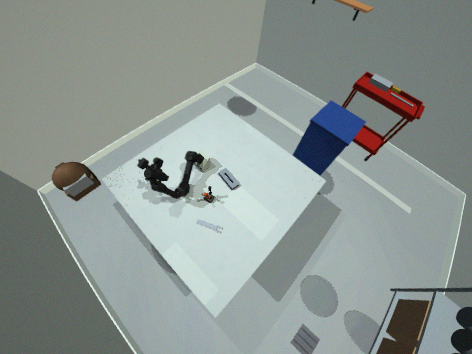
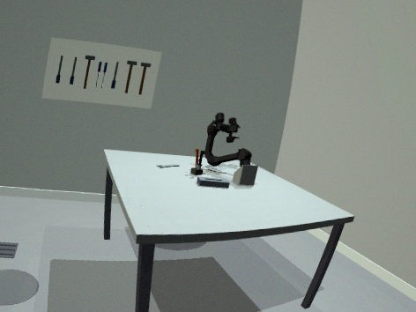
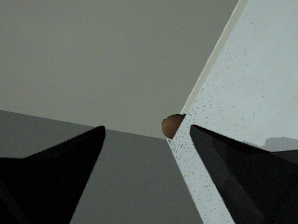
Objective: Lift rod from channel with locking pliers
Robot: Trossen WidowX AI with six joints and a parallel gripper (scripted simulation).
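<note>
Seeing one gripper [image 1: 150, 162] [image 2: 226, 119] [image 3: 148, 129], released, grasping nothing | spotting one pair of pliers [image 1: 206, 195] [image 2: 196, 156] upright (orange-handled) in one holder [image 1: 209, 199] [image 2: 196, 172], just left of top-frame centre | finding one slotted block [image 1: 233, 184] [image 2: 212, 183] near centre; unable to tell the rod's exact place

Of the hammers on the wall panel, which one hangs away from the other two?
The hammer nearest the panel's left end in the exterior view; screwdriver-like tools separate it from the other two, which hang side by side.
</note>
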